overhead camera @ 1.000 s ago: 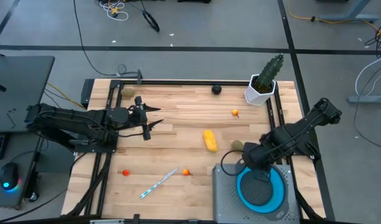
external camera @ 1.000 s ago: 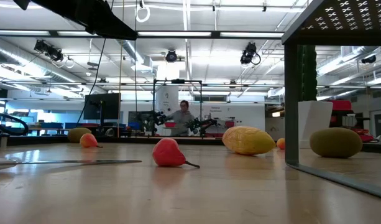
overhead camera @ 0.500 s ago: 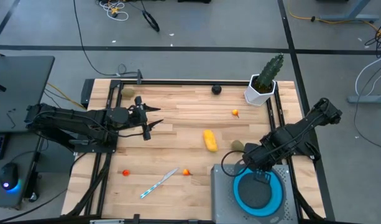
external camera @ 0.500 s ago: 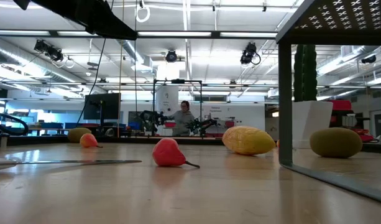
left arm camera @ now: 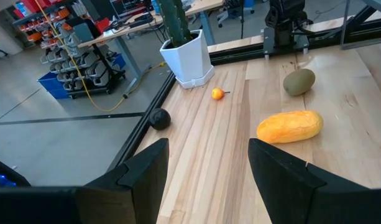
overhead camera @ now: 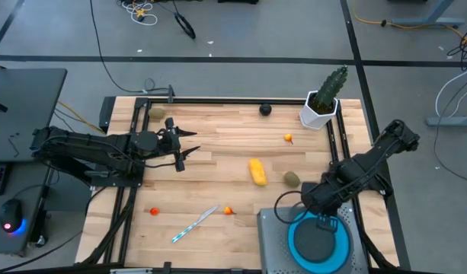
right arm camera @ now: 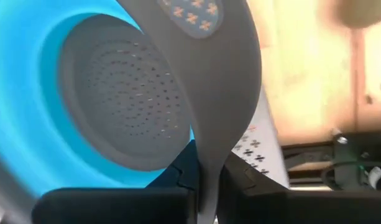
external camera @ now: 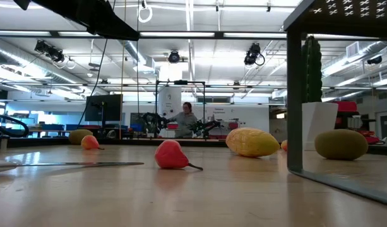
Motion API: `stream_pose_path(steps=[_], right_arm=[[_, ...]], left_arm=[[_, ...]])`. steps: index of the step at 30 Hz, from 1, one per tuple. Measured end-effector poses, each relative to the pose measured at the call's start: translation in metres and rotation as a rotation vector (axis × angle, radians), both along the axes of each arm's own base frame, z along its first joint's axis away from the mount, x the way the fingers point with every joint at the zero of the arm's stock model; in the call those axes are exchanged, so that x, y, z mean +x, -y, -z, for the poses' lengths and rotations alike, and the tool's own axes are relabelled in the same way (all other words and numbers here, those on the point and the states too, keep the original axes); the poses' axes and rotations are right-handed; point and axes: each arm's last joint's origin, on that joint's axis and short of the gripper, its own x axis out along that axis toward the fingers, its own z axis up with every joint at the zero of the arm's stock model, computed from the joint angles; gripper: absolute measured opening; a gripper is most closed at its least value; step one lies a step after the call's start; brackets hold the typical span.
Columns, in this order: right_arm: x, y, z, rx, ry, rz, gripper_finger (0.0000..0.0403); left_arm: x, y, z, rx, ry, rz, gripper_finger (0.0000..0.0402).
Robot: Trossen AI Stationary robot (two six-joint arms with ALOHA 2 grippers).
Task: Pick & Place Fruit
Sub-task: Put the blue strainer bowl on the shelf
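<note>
The fruit lies scattered on the wooden table: a yellow oblong (overhead camera: 257, 171), an olive-brown oval (overhead camera: 292, 179), a black ball (overhead camera: 265, 109) at the far edge, and tiny orange-red pieces (overhead camera: 289, 138), (overhead camera: 228, 211), (overhead camera: 154, 211). My right gripper (overhead camera: 322, 221) is at the near right, shut on the grey rim of a blue bowl that sits on a grey perforated tray (overhead camera: 273, 240). My left gripper (overhead camera: 183, 144) waits open over the table's left side, touching nothing. My right gripper pinches the blue bowl's far rim (right arm camera: 210, 149) between its two fingers (right arm camera: 115, 202), coming from above and the far side. The rim runs up out of the shut fingers in the wrist view, with the blue part of the bowl (right arm camera: 28, 118) right beside it. Whether the bowl is lifted clear, I cannot tell.
A green cactus in a white pot (overhead camera: 323, 103) stands at the far right corner. A thin white-and-blue stick (overhead camera: 194, 224) lies near the front. Another olive piece (overhead camera: 158, 113) sits at the far left. Black rails (overhead camera: 218, 100) frame the table. A person shows far behind in the low view.
My right gripper has moved toward the table's near edge, closing on the bowl's rim. The blue bowl has slid with it toward the near edge, away from the olive-brown oval, which has stayed in place.
</note>
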Motion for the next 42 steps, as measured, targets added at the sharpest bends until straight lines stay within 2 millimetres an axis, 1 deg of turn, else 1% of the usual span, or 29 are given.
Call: stream_pose_path(steps=[6, 9, 13, 19, 25, 34, 42], right_arm=[[-0.006, -0.007, -0.013, 0.031, 0.006, 0.040, 0.0023], [-0.011, -0.013, -0.014, 0.054, -0.022, 0.055, 0.0023], [-0.018, -0.026, -0.016, 0.093, -0.023, 0.044, 0.0022], [-0.033, -0.036, -0.014, 0.019, -0.029, 0.032, 0.0022], [-0.042, -0.036, -0.013, -0.038, -0.071, 0.032, 0.0022], [-0.041, -0.034, -0.013, -0.078, -0.028, 0.026, 0.0024], [-0.040, -0.033, -0.012, -0.112, -0.006, 0.071, 0.0056]], left_arm=[[0.000, 0.000, 0.000, -0.002, -0.002, 0.000, 0.0231], [0.000, 0.000, 0.000, -0.002, -0.005, -0.001, 0.0231], [0.000, 0.000, 0.001, -0.002, -0.006, -0.001, 0.0231], [0.000, 0.000, 0.001, -0.003, -0.005, 0.000, 0.0231], [0.000, 0.000, 0.001, -0.003, -0.006, -0.001, 0.0231], [0.000, 0.000, 0.001, -0.003, -0.006, 0.000, 0.0231], [0.000, 0.000, 0.001, -0.003, -0.006, -0.001, 0.0231]])
